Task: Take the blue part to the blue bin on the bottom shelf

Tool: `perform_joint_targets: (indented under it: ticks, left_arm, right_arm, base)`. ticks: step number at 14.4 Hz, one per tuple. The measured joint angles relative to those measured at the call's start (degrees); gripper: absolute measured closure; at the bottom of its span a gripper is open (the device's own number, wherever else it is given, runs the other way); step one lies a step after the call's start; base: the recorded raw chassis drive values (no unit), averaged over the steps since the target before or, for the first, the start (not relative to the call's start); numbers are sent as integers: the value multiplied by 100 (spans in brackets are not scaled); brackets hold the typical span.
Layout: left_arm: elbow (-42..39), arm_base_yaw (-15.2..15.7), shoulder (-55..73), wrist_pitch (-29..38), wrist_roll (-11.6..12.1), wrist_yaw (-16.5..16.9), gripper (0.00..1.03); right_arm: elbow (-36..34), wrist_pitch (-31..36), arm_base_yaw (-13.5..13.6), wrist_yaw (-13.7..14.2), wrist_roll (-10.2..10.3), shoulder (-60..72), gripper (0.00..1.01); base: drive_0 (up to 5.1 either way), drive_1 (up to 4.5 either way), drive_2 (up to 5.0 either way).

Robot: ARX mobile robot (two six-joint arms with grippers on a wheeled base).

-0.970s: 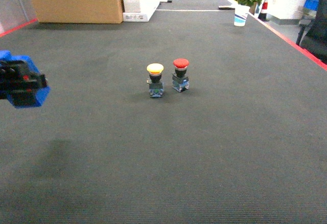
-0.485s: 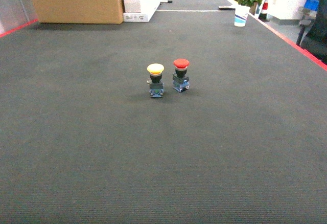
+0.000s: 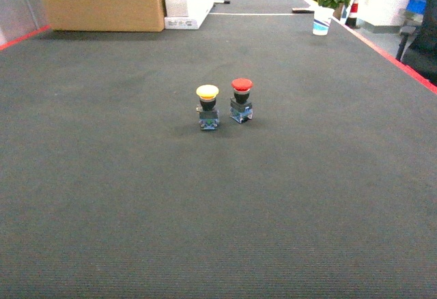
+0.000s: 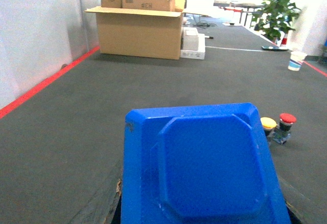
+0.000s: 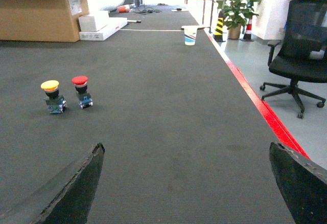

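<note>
Gone from head view: left gripper with blue moulded plastic part (image 4: 204,168), gripped, fills left wrist view | right gripper (image 5: 186,183) spread | yellow-capped pushbutton (image 3: 207,106), red-capped pushbutton (image 3: 241,99) unmoved | dark carpet (image 3: 307,196) open to red edge tape (image 5: 265,114)

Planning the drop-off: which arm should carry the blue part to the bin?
Left: the blue part fills its wrist view, apparently already held. The right gripper is open and empty.

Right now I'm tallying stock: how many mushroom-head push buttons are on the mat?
2. The yellow-capped push button stands upright mid-mat; the red-capped push button stands just right of it, apart. In the left wrist view, the blue part may hide others.
</note>
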Motion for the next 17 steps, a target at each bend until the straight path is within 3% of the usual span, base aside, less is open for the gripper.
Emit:
perform_joint_targets:
  ticks: [17]
  left_arm:
    - [-2, -28, -2, 17, 0, 31, 58]
  right_arm:
    - [0, 0, 0, 0, 0, 0, 3]
  base:
    - [0, 0, 0]
